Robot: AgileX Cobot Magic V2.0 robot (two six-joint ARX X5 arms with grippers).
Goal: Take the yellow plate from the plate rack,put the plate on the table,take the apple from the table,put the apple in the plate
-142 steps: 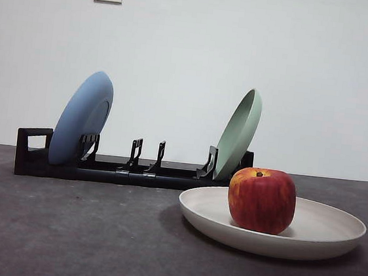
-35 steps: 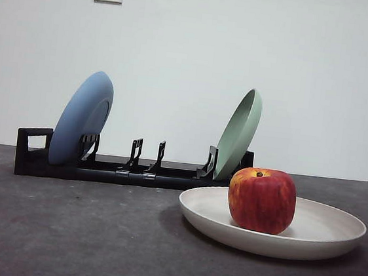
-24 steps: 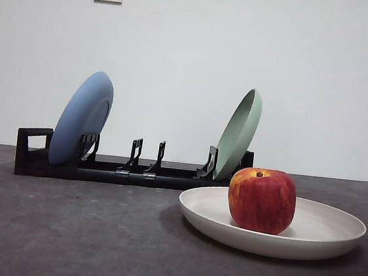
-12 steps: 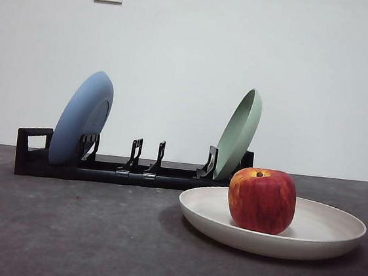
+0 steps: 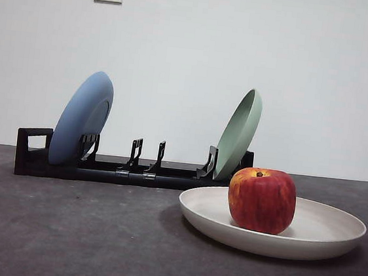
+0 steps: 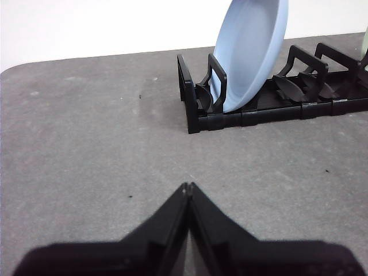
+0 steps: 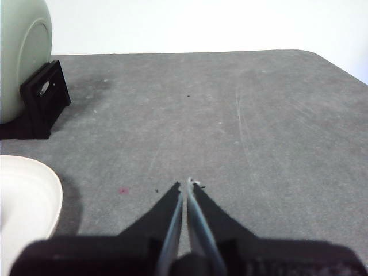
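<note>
The apple [image 5: 261, 200] sits upright in the yellow plate [image 5: 322, 235], which lies flat on the table [image 5: 62, 231] at about 4 o'clock from the plate rack [image 5: 128, 170]; the rack holds only the blue plate [image 5: 80, 119] and the pale green plate [image 5: 239, 135]. My left gripper [image 6: 188, 190] and right gripper [image 7: 185, 187] both hover over bare table, each with fingers pressed together and holding nothing, well apart from the apple. Judged risk: the apple rests left of the plate's centre, so a careless sweep of my right arm against the rim at its 9 o'clock could nudge the plate and roll the apple out.
</note>
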